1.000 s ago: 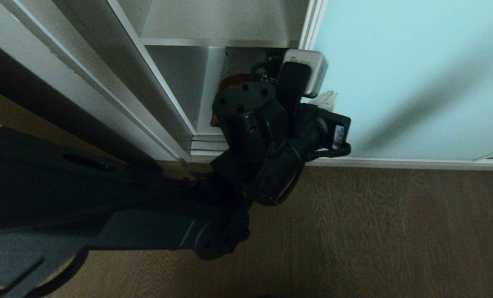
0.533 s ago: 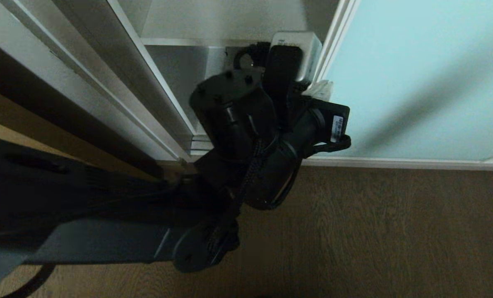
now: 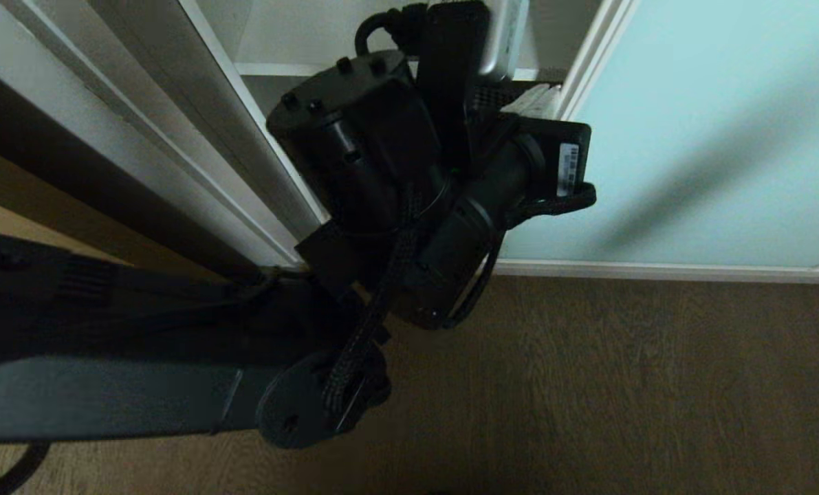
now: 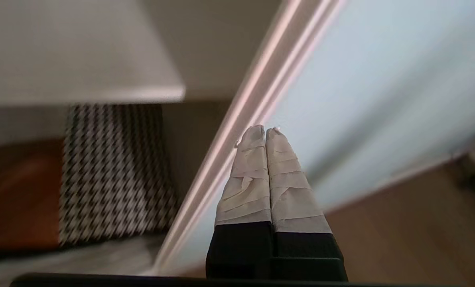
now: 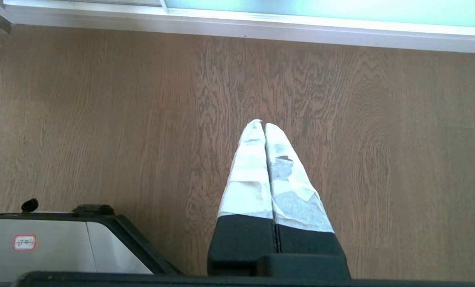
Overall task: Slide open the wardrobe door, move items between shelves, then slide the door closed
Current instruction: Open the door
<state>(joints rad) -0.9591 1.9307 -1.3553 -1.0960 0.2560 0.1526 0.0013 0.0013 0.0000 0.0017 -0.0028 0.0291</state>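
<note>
The sliding wardrobe door (image 3: 712,124) is a pale aqua frosted panel standing partly open; its silvery frame edge (image 4: 257,87) runs slantwise through the left wrist view. My left gripper (image 4: 265,129) is shut and empty, its taped fingertips (image 4: 253,139) right at that frame edge, on the door's side of it. Inside the wardrobe the cushion (image 4: 113,171) shows a houndstooth part and a tan leather part (image 4: 18,199). It rests under a white shelf (image 4: 81,79). In the head view my left arm (image 3: 381,179) hides the cushion. My right gripper (image 5: 264,124) hangs shut over the floor.
The wardrobe's left side panel and its tracks (image 3: 196,137) slant down on the left of the opening. Brown wooden floor (image 3: 622,385) lies in front. The robot's base (image 5: 42,243) sits near the right gripper. The door's bottom rail (image 5: 261,28) runs along the floor.
The door's frame edge has slid to the right, widening the opening. My left arm has moved up and farther into the opening with it. The right arm has kept still.
</note>
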